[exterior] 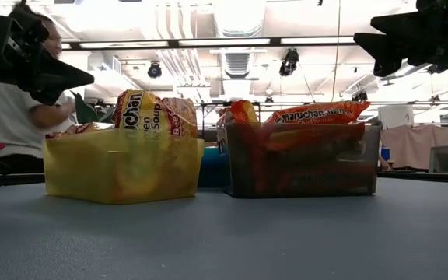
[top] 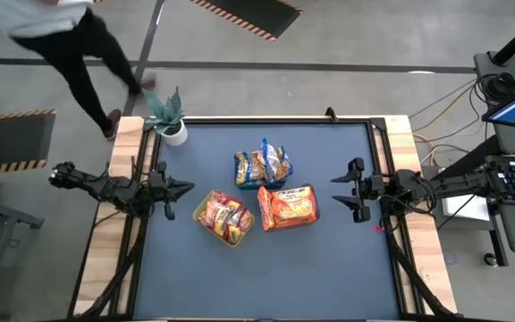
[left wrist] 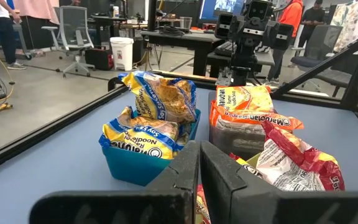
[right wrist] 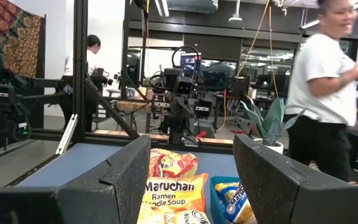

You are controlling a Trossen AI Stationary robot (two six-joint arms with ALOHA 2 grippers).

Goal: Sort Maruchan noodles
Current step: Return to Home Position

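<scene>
High view, counter: sorting job, closing stage.

Noodles: all lodged in three bins clustered mid-counter; none seen loose on the bare surface.
- Blue packets: heaped in blue bin, behind the other two in the low view, one packet standing on edge above the rim.
- Red packets: in yellow bin, piled above the rim.
- Orange packets: in dark bin, just beside yellow bin, top packet lying flat across the rim.

Left end effector: fingers pressed together, nothing held; raised off the counter, tip aimed at yellow bin, not touching it.

Right end effector: fingers partly open, nothing between them; raised, beside dark bin on its right, apart from it.

Also present: plant at a counter corner on the left arm's side; person on the floor beyond that corner.

Step in hand, as judged: retreat to rest pose, sorting apparently complete.

Next move, as judged: no grasp called for. Draw each arm back toward its own side, high enough to clear the heaped packets. Avoid brushing the bins, since the tall piles look easy to topple.
</scene>
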